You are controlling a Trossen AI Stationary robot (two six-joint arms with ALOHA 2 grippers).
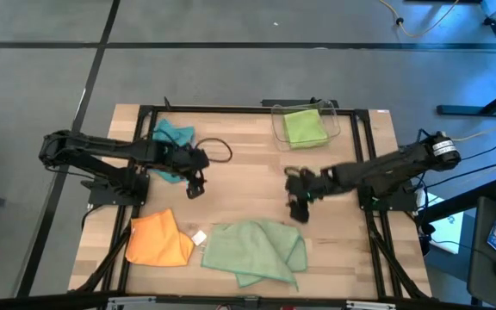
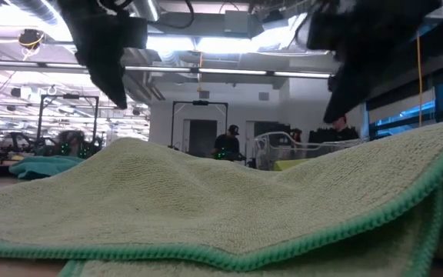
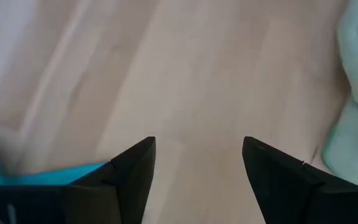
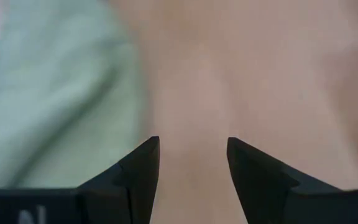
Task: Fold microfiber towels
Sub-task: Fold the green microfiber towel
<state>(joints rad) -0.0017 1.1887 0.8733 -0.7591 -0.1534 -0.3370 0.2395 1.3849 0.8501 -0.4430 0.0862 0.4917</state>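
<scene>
Both hands released, empty: left hand (image 1: 195, 184) near teal towel (image 1: 173, 133), right hand (image 1: 300, 207) over bare bench (image 1: 248, 181). Sage towel (image 1: 257, 250) looks half-folded; the next move probably calls for gripping its near edge.

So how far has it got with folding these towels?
The orange towel isn't folded yet, and the lime green towel lies in the clear bin. Nothing is in hand: the left tool and right tool hang open over bare wood. The rumpled sage towel and crumpled teal towel remain too.
</scene>
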